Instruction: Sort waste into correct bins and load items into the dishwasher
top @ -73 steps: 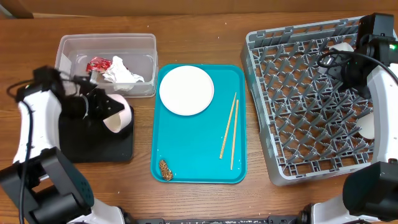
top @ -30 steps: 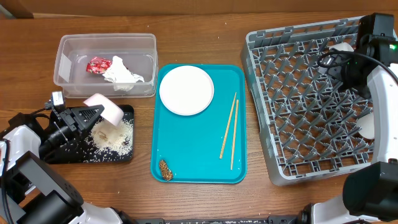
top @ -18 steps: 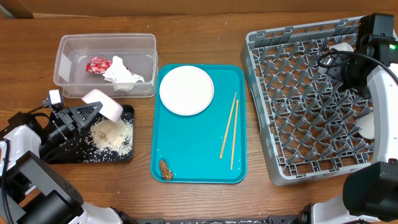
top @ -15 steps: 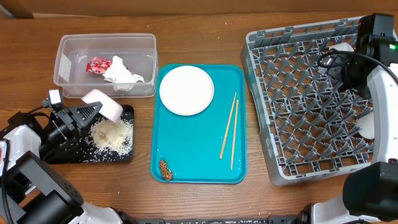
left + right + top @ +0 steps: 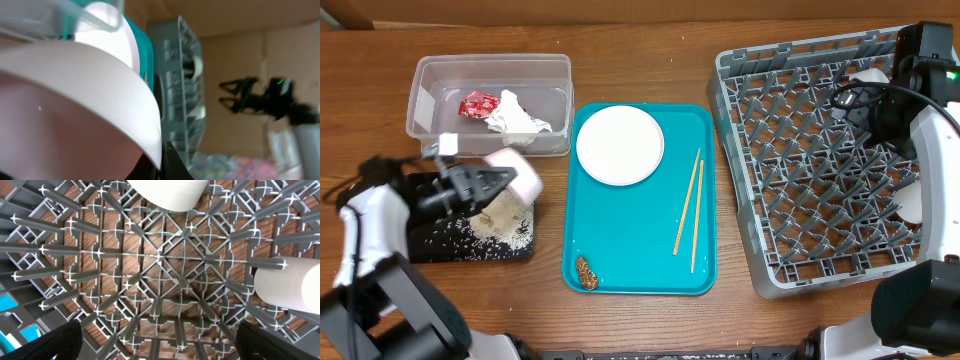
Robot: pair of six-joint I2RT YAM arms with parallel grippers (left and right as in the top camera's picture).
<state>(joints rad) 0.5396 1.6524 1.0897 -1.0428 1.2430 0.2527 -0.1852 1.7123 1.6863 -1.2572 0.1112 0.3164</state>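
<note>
Left gripper (image 5: pixel 498 181): clamped on bowl (image 5: pixel 522 172) rim, 9 o'clock, above black tray (image 5: pixel 420 248). Bowl likely light, rigid, slick, chippable; rim grip suits.

In the overhead view the left gripper (image 5: pixel 488 186) and the small white bowl (image 5: pixel 518 172) in it are smeared, so their outlines cannot be traced, and part of the black tray (image 5: pixel 470 248) is covered by the arm. In the left wrist view the bowl is blurred and cut off by the left and bottom edges, and two dark fingertips are seen beneath it. In the right wrist view the right gripper (image 5: pixel 160 342) is shown only as two dark tips cut off at the lower corners, while a white dish (image 5: pixel 167 192) is cut off by the top edge and a second white dish (image 5: pixel 290 287) by the right edge
</note>
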